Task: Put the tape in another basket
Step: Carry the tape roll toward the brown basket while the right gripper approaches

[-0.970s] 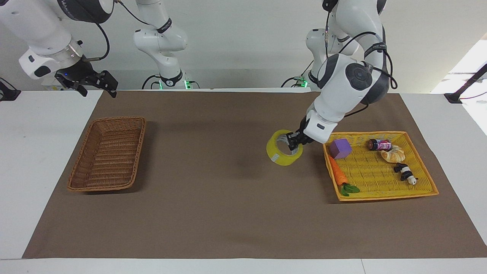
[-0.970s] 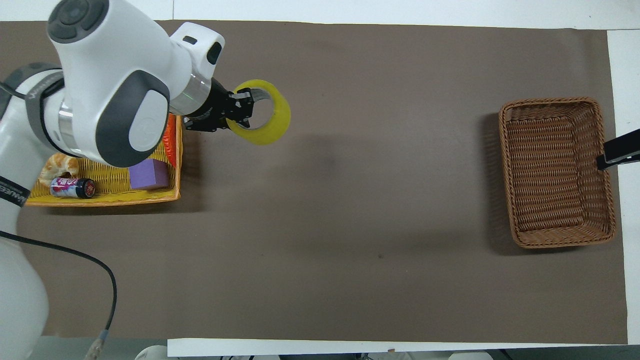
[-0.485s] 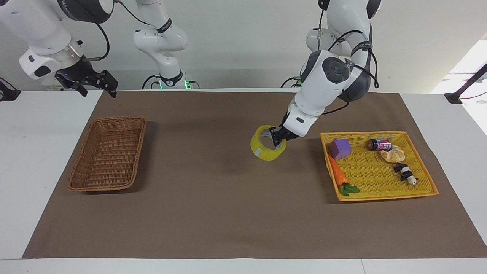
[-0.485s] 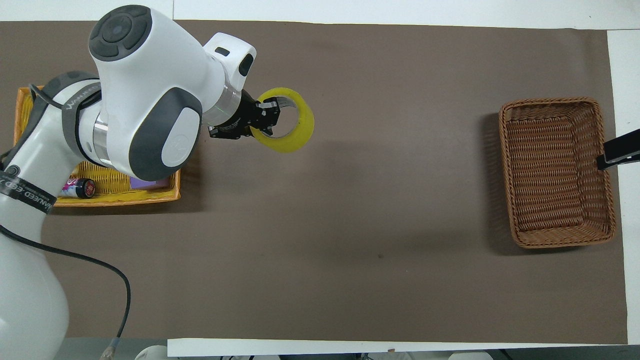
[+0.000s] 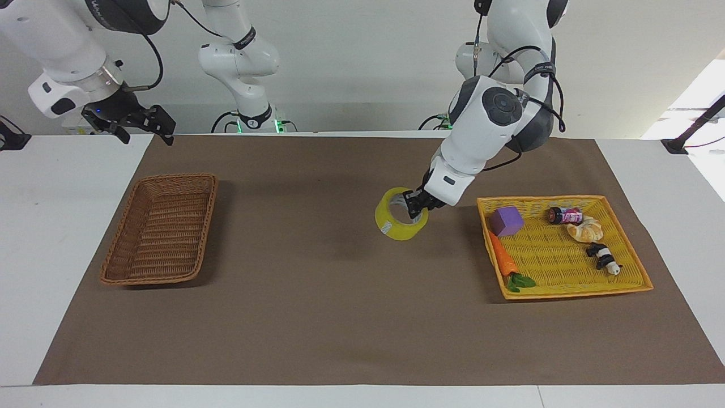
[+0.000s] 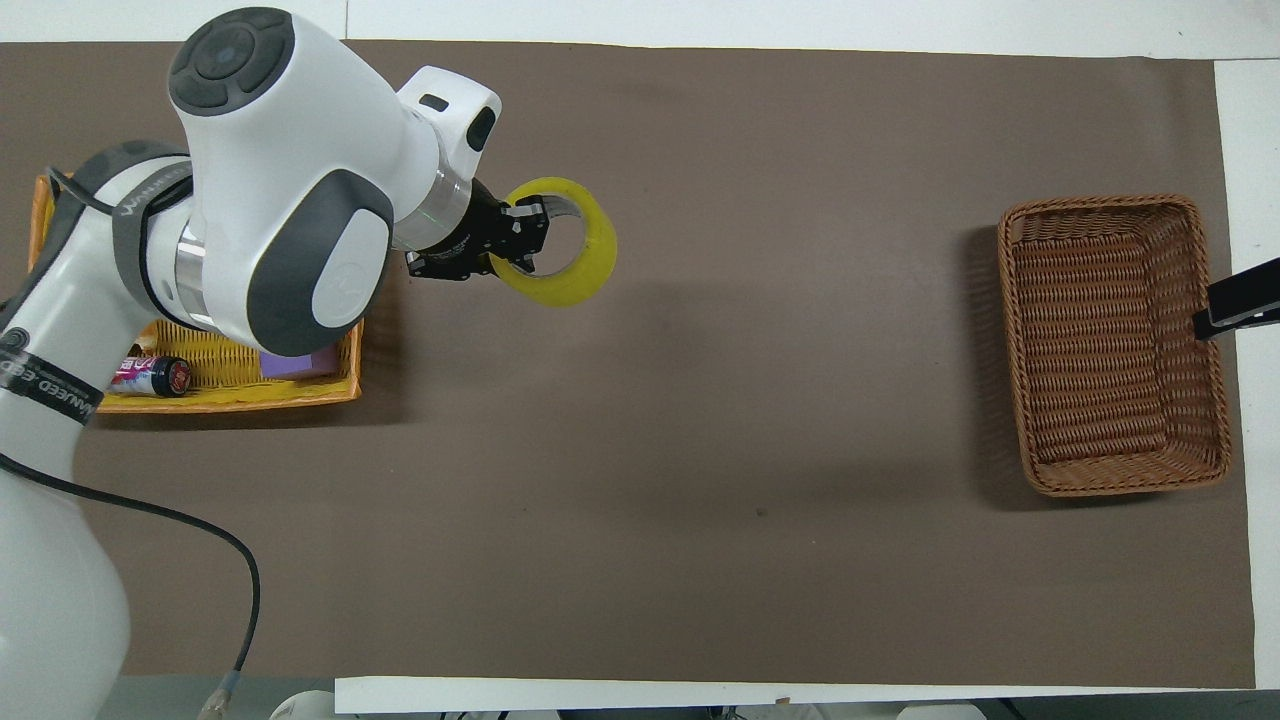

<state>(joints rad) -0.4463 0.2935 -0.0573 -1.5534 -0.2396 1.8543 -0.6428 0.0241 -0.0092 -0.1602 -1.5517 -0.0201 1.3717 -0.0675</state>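
The tape (image 5: pixel 396 228) (image 6: pixel 590 272), a wide yellow roll with a pale core, hangs tilted over the brown mat between the yellow tray and the table's middle. My left gripper (image 5: pixel 415 205) (image 6: pixel 520 242) is shut on the tape's wall, one finger inside the core. The brown wicker basket (image 5: pixel 158 279) (image 6: pixel 1100 203) lies empty at the right arm's end of the table. My right gripper (image 5: pixel 144 129) waits open in the air over the mat's corner beside the basket, holding nothing.
A shallow yellow tray (image 5: pixel 572 293) (image 6: pixel 230 402) at the left arm's end holds a purple block (image 5: pixel 506 220), a toy carrot (image 5: pixel 503 258), a small bottle (image 5: pixel 565 215), a bread roll (image 5: pixel 586 230) and a panda figure (image 5: pixel 604 258). A brown mat (image 5: pixel 317 317) covers the table.
My left gripper carried the tape away from the yellow tray's edge toward the table's middle, and is still moving. The right arm stayed still.
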